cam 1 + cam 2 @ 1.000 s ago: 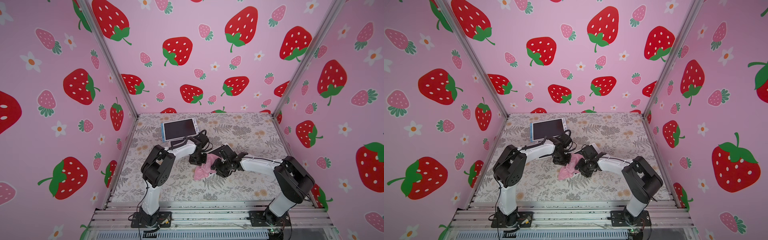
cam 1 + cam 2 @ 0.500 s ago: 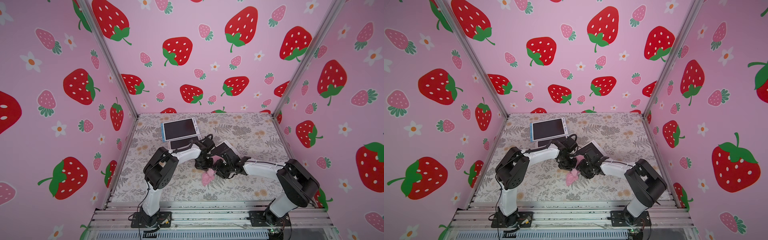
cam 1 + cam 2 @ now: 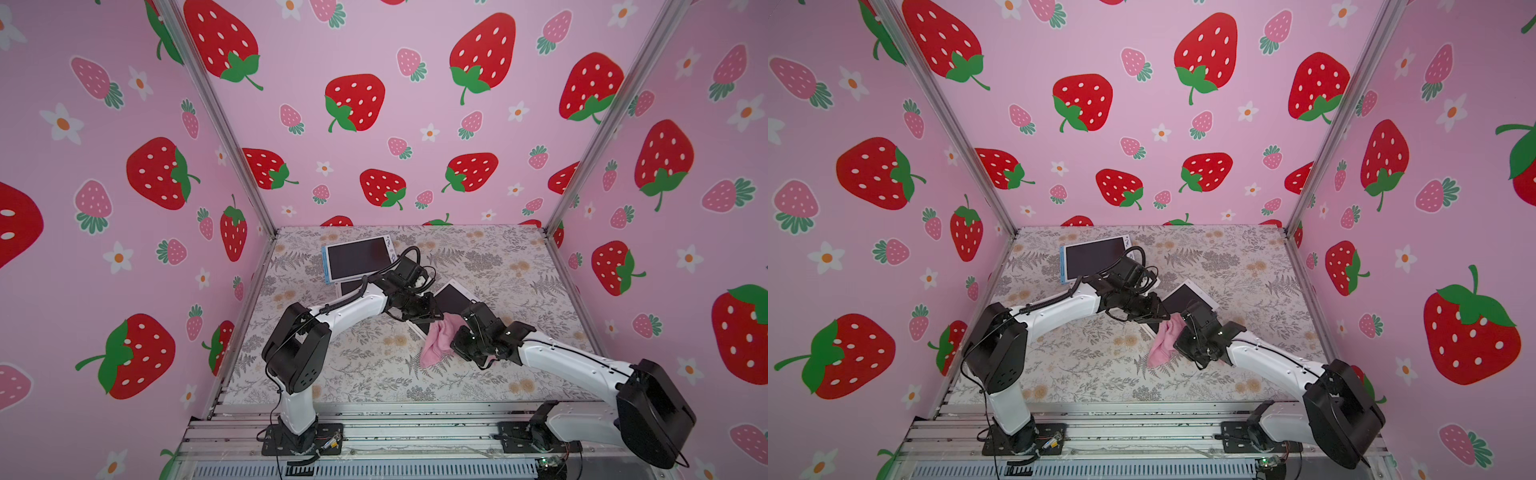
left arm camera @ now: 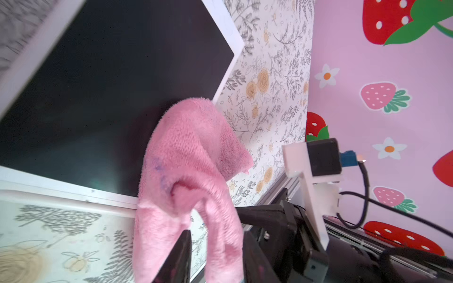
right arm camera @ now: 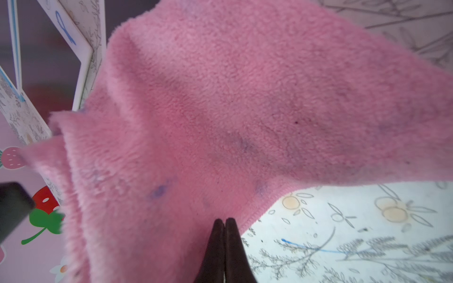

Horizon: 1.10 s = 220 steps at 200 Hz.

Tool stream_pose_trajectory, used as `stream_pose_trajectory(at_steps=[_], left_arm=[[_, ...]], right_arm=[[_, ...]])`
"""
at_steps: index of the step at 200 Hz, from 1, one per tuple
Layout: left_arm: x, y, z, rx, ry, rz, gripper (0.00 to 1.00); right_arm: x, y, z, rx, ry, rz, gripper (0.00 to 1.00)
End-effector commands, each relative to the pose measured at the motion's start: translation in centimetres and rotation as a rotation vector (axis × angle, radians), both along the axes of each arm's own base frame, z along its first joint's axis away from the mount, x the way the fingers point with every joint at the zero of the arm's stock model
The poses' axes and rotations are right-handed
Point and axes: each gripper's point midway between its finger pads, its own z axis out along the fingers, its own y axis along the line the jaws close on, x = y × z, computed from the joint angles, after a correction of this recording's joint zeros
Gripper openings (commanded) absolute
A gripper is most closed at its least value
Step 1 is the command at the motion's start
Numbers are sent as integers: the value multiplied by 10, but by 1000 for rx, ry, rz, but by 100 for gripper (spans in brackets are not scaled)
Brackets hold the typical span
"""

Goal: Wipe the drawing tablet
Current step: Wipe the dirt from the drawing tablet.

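The drawing tablet, black screen in a white frame, lies mid-table and fills the left wrist view. A pink cloth hangs over its near corner, between both grippers. My left gripper is open. A fold of the cloth hangs loosely between its parted fingers. My right gripper is shut on the cloth close to its hem, with the tips pressed together.
A second tablet with a blue edge lies at the back left, overlapping another tablet beside the left arm. The floral table cover is bare on the right side. A blue pen mark streaks the cover near the right gripper.
The right jaws have shut on the cloth and the left jaws have parted. Cloth and both grippers shifted slightly right, toward the tablet's near corner.
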Motion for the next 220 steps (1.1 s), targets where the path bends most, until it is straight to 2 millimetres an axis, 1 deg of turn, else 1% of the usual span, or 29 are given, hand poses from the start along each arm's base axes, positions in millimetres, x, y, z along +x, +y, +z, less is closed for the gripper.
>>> stream_pose_trajectory(at_steps=[1,13,20,32,41,46,57,66,70,73,77,86,98,104,114,124,137,146,165,190,197,205,211,220], left_arm=[[9,29,-10,102,26,47,34],[16,50,-25,185,37,82,33],[20,61,-32,223,46,101,32],[25,71,-42,249,50,107,30],[26,76,-49,267,61,106,28],[27,78,-52,278,63,103,27],[27,81,-58,302,62,91,25],[27,84,-62,322,64,90,24],[26,85,-65,332,67,92,24],[26,86,-67,337,67,92,24],[27,87,-69,345,67,94,24],[26,90,-74,362,72,94,24],[27,87,-78,350,81,90,25],[26,83,-77,331,88,88,25],[24,73,-71,281,96,86,25],[20,63,-59,242,93,81,26],[14,57,-46,247,66,74,29],[10,56,-43,246,63,73,33],[0,49,-44,212,87,67,35],[-18,37,-56,232,107,21,35],[-22,35,-61,244,115,12,35],[-26,32,-68,254,127,-1,35],[-29,30,-74,265,140,-10,34],[-33,30,-84,287,146,-19,32]], right_arm=[[-3,-29,2,-129,5,1,0],[1,-28,5,-150,-4,38,0],[5,-24,6,-155,-6,71,0],[11,-17,6,-170,-9,130,0],[15,-11,7,-178,-15,172,10],[17,-10,7,-188,-15,189,18],[20,-12,4,-226,-8,213,35],[21,-16,0,-259,1,223,47],[21,-18,-3,-273,8,225,51],[21,-20,-5,-281,14,227,51],[20,-23,-8,-295,25,226,57],[17,-32,-13,-324,46,212,66],[12,-48,-20,-344,71,177,73],[9,-55,-24,-334,80,153,75],[6,-64,-30,-299,91,117,76],[7,-72,-30,-275,89,84,77],[10,-83,-27,-252,82,46,77],[13,-88,-24,-240,73,23,77],[14,-94,-28,-224,98,5,75],[10,-91,-50,-223,170,23,70],[9,-91,-56,-224,185,18,67],[8,-90,-61,-217,199,21,61],[8,-88,-64,-213,205,26,53],[10,-86,-63,-206,198,31,38]])
